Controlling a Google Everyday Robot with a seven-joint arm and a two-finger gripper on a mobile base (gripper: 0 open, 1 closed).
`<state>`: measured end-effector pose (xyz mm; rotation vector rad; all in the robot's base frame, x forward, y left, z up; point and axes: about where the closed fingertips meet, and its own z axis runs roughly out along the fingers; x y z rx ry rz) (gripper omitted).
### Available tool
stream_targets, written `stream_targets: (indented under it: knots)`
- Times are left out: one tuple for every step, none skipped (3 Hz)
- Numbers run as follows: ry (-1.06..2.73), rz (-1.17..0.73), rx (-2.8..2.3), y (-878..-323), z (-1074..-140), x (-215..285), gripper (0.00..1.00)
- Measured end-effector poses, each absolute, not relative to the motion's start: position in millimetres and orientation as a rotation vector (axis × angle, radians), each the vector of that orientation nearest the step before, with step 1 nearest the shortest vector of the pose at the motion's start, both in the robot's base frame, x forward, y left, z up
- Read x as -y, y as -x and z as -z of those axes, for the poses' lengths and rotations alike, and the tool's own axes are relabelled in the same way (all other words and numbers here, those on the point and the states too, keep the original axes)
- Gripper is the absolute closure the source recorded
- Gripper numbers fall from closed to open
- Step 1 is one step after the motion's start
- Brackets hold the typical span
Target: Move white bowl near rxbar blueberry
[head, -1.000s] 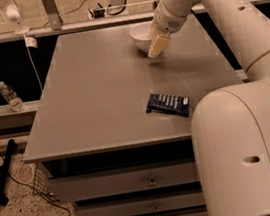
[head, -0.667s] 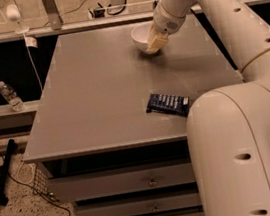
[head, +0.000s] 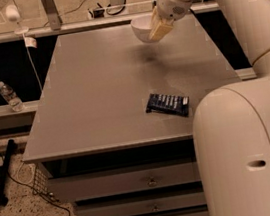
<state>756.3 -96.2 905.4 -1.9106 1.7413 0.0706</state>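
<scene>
— Claw (head: 157,26)?
— Clamped on rim of white bowl (head: 141,28), held just above far end of tabletop (head: 89,106).
— Handling?
— Probably rigid ceramic, light, slick, chippable. Rim pinch fine; best set down softly.
— Obstacles?
— None on path to rxbar blueberry (head: 168,104), lying near front edge. Water bottle (head: 10,96) off tabletop, well aside.

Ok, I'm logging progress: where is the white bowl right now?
In the camera view, the white bowl hangs in the end effector over the far edge of the table, right of centre, well behind the rxbar blueberry.
</scene>
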Motion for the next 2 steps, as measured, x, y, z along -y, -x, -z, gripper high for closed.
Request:
stream_targets:
  knots:
    - [1.957, -0.065, -1.729, -723.6, -925.3, 94.5, 1.00]
    - [1.997, -0.122, -1.748, -693.3, -908.8, 87.1, 1.00]
